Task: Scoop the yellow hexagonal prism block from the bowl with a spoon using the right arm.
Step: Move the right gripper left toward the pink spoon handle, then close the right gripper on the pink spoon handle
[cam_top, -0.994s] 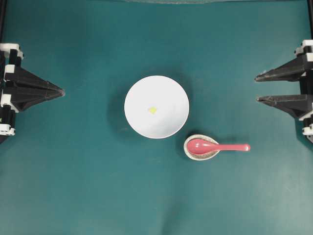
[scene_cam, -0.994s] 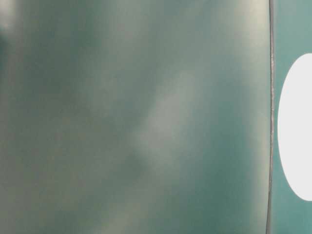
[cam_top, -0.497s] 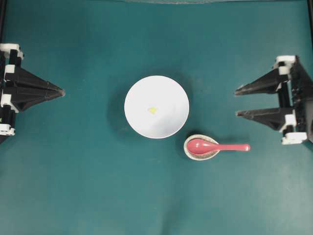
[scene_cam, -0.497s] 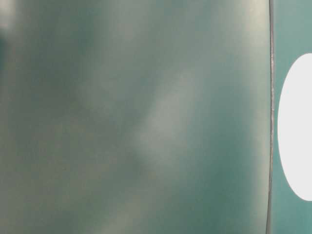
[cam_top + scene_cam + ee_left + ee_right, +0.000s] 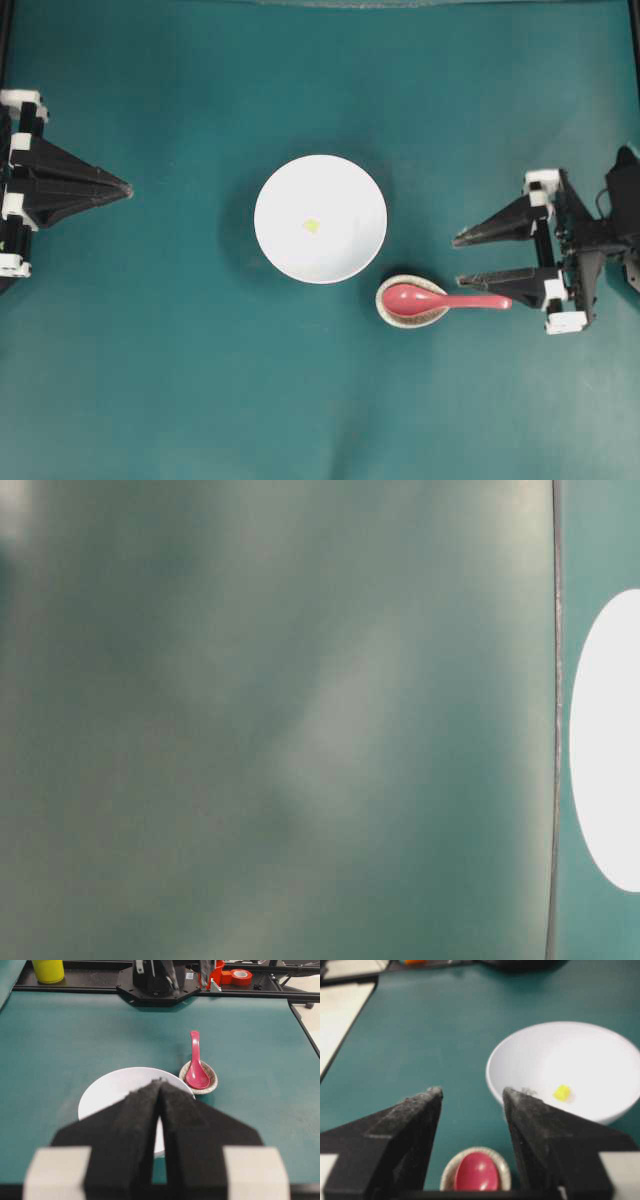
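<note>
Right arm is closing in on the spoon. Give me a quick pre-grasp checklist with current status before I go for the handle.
1. Right gripper open: ok, jaws spread wide.
2. Right gripper empty: ok, nothing between the jaws.
3. Spoon reachable: ok, scoop sits in the spoon rest, handle sticks out toward the right gripper, bare.
4. Jaws straddling the handle: not ok, overhead shows one jaw over the handle's end, the other well off to the side.
5. Block in the bowl: ok, near the centre.
6. Left gripper out of the way: ok, shut and parked at the table's far left.
</note>
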Controlling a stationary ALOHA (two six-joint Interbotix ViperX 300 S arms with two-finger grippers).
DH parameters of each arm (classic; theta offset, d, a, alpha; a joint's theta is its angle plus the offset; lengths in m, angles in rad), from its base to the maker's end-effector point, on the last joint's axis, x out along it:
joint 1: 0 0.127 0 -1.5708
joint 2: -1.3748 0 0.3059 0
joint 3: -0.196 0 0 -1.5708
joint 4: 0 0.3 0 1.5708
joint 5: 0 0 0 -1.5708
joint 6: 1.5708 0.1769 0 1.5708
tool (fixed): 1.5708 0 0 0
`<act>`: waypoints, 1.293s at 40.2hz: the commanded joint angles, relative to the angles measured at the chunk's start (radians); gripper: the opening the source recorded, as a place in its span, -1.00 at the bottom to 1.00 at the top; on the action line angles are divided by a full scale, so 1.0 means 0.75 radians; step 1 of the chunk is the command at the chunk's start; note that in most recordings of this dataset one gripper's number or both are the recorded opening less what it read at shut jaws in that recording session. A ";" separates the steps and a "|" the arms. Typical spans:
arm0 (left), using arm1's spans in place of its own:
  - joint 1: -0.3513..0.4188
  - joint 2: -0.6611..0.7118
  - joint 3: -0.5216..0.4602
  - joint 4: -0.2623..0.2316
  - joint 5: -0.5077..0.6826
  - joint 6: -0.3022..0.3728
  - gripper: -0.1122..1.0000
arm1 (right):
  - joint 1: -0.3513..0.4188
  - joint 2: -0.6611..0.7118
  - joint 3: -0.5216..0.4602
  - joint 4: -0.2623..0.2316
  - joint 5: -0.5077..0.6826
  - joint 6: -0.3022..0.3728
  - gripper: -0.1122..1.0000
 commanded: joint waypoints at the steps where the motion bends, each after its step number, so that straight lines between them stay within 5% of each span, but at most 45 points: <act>1: 0.002 0.008 -0.031 0.004 -0.006 -0.002 -0.80 | 0.043 0.067 -0.002 0.049 -0.076 -0.002 0.23; 23: 0.000 0.008 -0.029 0.004 -0.006 -0.004 -0.80 | 0.348 0.460 0.022 0.395 -0.350 -0.002 0.23; 52: 0.000 0.010 -0.029 0.004 -0.008 -0.004 -0.80 | 0.415 0.638 0.051 0.454 -0.387 0.000 0.22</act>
